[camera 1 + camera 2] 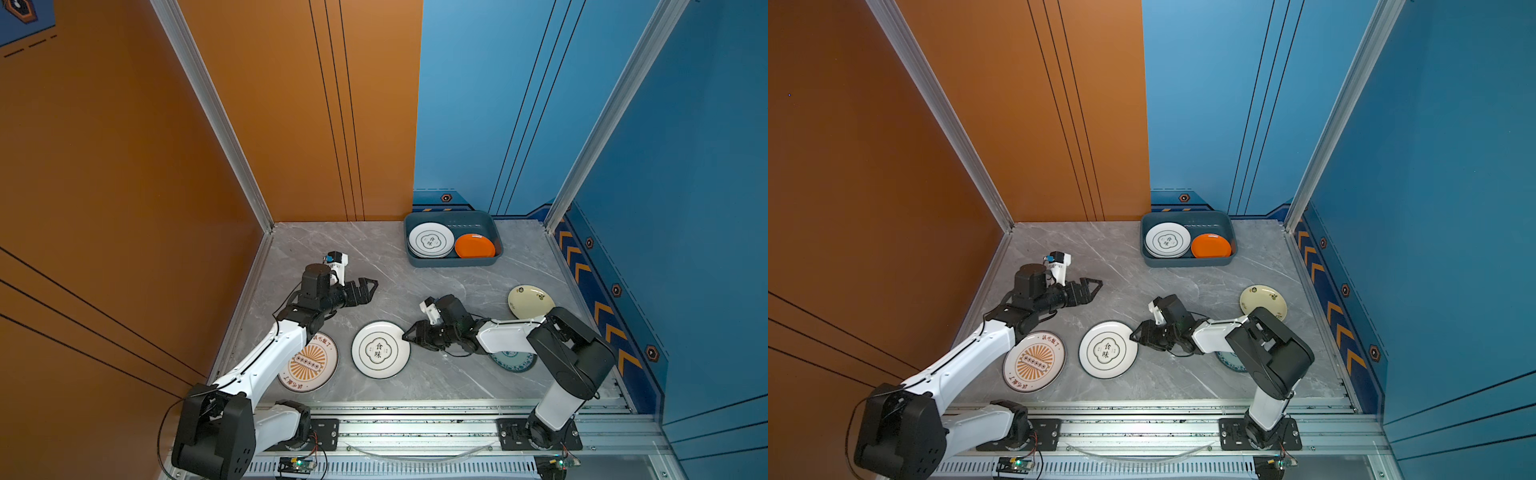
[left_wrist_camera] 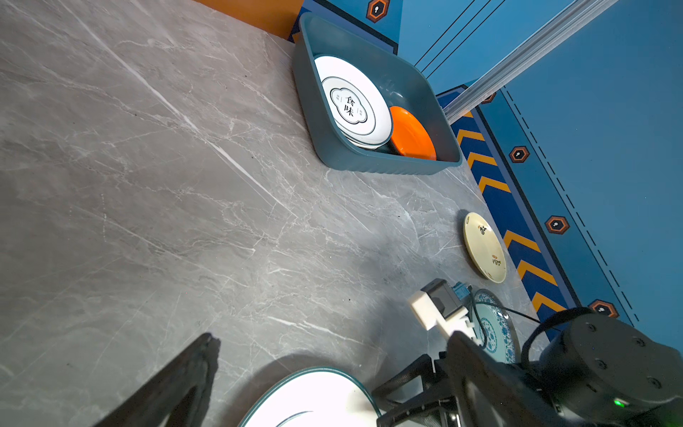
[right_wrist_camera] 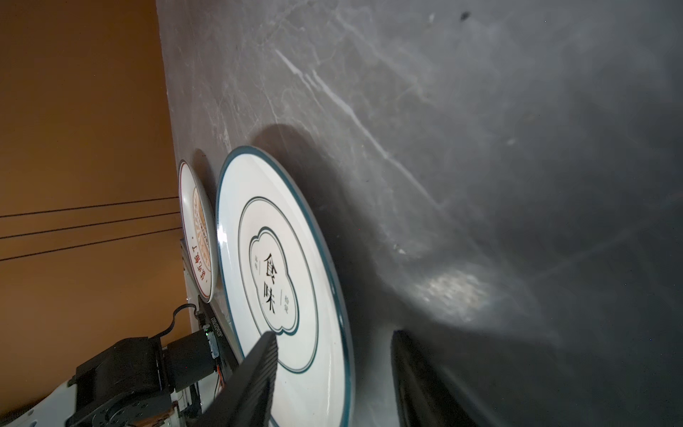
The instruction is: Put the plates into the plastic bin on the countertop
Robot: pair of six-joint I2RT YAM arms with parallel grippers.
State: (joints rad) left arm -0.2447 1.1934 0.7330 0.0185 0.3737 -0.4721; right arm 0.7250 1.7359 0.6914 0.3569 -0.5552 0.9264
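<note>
**Right arm lines up on the lip of the emblem plate**

The right fingers (image 3: 258, 369) are parted and straddle the rim of the emblem plate (image 1: 380, 349). One finger is over its face and the other outside it, above the worktop (image 1: 374, 249), so nothing is pinched yet. I read the edge-on approach as deliberate, since a flat plate offers only its lip to grip.

The left fingers (image 2: 177, 384) hang spread wide and empty over bare stone, probably held clear so the arms do not cross.

The plastic bin (image 1: 453, 262) sits at the far edge. It holds a stack topped by a matching plate (image 1: 431, 240), with an orange plate (image 1: 474, 246) beside it.

The sunburst plate (image 1: 309, 363), cream plate (image 1: 531, 301) and teal floral plate (image 1: 513, 361) lie out on the worktop, the last partly under the right arm.
</note>
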